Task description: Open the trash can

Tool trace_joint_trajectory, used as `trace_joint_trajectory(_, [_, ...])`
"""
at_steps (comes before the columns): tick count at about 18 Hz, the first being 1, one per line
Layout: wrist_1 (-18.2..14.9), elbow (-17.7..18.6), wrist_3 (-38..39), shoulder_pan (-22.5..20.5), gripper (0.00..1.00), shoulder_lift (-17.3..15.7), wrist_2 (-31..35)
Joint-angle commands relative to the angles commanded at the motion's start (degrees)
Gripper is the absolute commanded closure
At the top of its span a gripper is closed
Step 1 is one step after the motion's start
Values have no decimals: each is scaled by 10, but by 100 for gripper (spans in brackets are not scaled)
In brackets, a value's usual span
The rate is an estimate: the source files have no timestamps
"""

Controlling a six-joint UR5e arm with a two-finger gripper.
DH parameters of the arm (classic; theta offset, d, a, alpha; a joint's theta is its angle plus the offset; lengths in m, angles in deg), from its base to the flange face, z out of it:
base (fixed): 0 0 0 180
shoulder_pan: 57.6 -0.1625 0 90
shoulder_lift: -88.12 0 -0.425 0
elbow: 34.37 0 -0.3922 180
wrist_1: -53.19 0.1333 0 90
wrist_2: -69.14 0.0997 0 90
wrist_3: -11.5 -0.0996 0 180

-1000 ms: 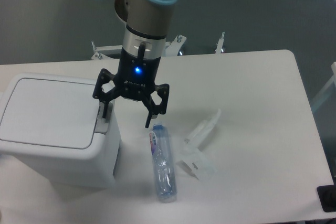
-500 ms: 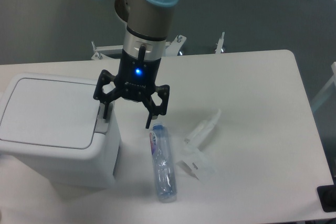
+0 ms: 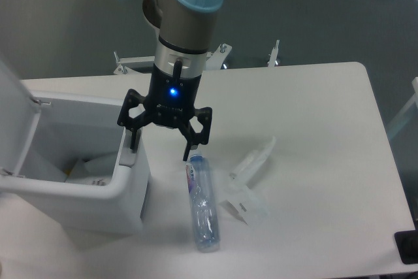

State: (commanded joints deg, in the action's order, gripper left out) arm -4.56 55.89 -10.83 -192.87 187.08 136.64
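One step looks finished: the bin (image 3: 78, 187) at the desk's (image 3: 313, 129) left stands with its lid (image 3: 14, 119) up, so the open, empty tool (image 3: 161, 150), one finger on the tab (image 3: 128, 158), need only lift clear.

Looks like a robotics lab bench from my feed. I'm seeing a plain white table (image 3: 313, 96) on grey carpet-like flooring (image 3: 65, 24), no home or office furnishings in frame. An industrial-type arm (image 3: 186, 17) with light-blue joint caps is mounted at the far edge; metal clamp brackets (image 3: 124, 65) sit on that edge. Test props only: trash can (image 3: 130, 187), clear plastic bottle (image 3: 202, 204), crumpled clear wrapper (image 3: 248, 181).
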Motion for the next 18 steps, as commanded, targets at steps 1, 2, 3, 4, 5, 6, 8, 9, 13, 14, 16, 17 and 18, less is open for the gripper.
trace_joint_trajectory(1, [0,-1,0,0,0,0,-1])
trace_joint_trajectory(2, [0,-4,1,0,0,0,-1])
trace_joint_trajectory(3, [0,-10,3,-1,0,-2,-2])
trace_joint_trajectory(4, [0,-14,3,-2,0,-7,-3])
trace_joint_trajectory(5, [0,-21,3,-4,0,-11,-4])
trace_joint_trajectory(6, [0,-28,3,-9,0,-13,-4])
trace_joint_trajectory(8, [0,-40,3,-33,0,-21,-3])
trace_joint_trajectory(9, [0,-47,3,-48,0,-23,-4])
trace_joint_trajectory(13, [0,-57,-6,-85,0,-22,8])
trace_joint_trajectory(14, [0,-63,-6,-96,0,-20,35])
trace_joint_trajectory(16, [0,-64,-14,-115,0,-18,85])
trace_joint_trajectory(17, [0,-63,-26,-122,0,-18,95])
trace_joint_trajectory(18, [0,-62,-39,-133,0,-18,95])
